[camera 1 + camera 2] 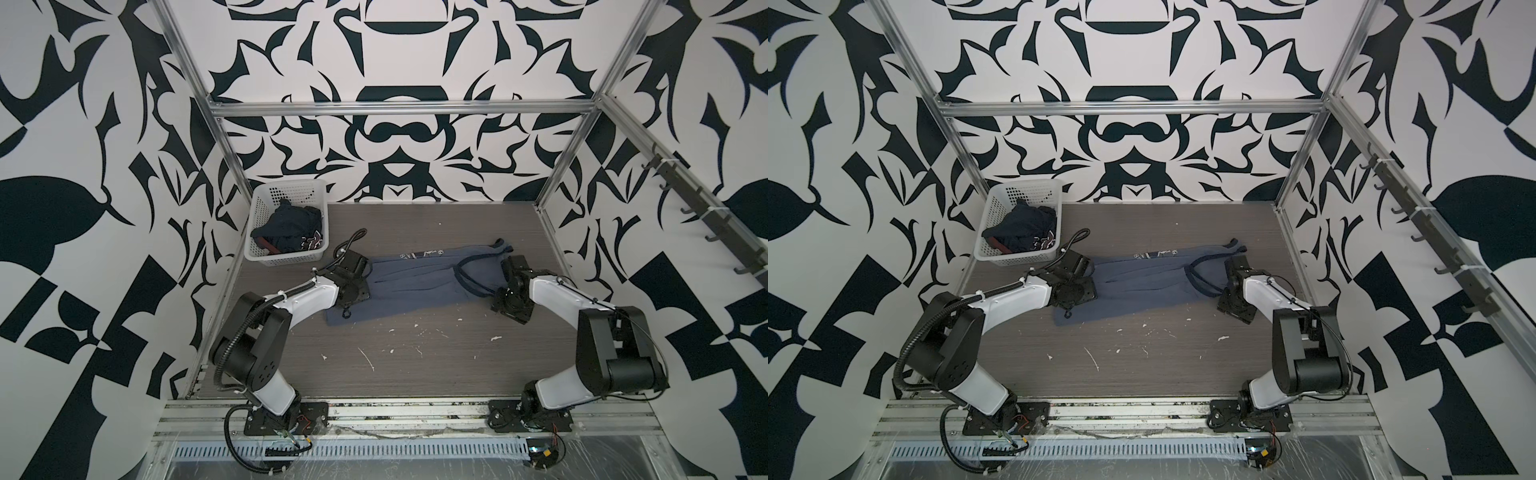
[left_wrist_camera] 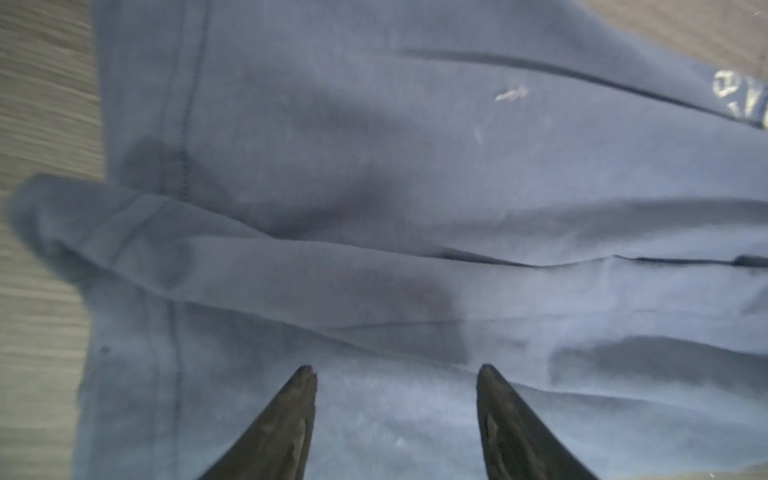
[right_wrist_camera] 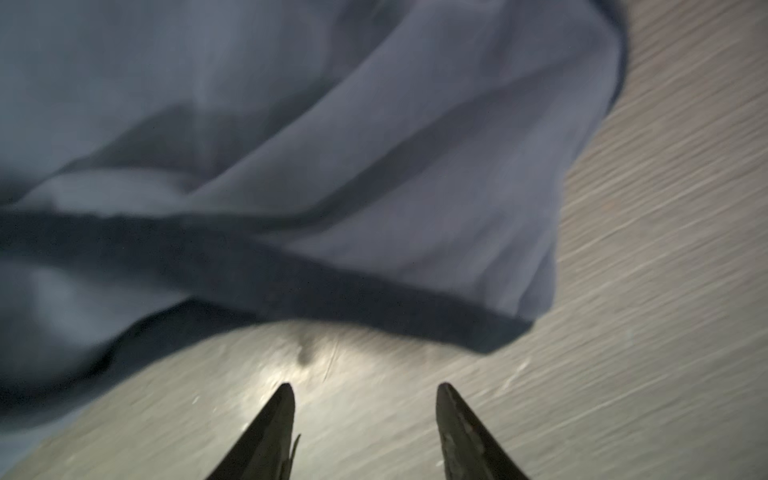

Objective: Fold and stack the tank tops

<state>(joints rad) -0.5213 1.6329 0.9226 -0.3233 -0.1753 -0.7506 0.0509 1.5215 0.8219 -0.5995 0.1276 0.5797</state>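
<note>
Blue top (image 1: 415, 282): lying mid-desk (image 1: 415, 365), long axis running from left edge to right edge, hem left, straps right. Left fingers (image 2: 291, 415): spread, empty, over the hem end. Right fingers (image 3: 274, 424): spread, empty, over bare desk just beside the strap end. Each arm is nearest its own end. Navy top (image 1: 291, 232): bunched in basket (image 1: 264, 208), far-left corner. Lettering on both: unreadable.

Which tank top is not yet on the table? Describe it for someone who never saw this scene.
Look at the grey wooden table and find the white perforated basket at its far left corner. The crumpled tank top inside it is dark navy with red trim and white lettering, unlike the paler slate-blue top lying out on the table.
</note>
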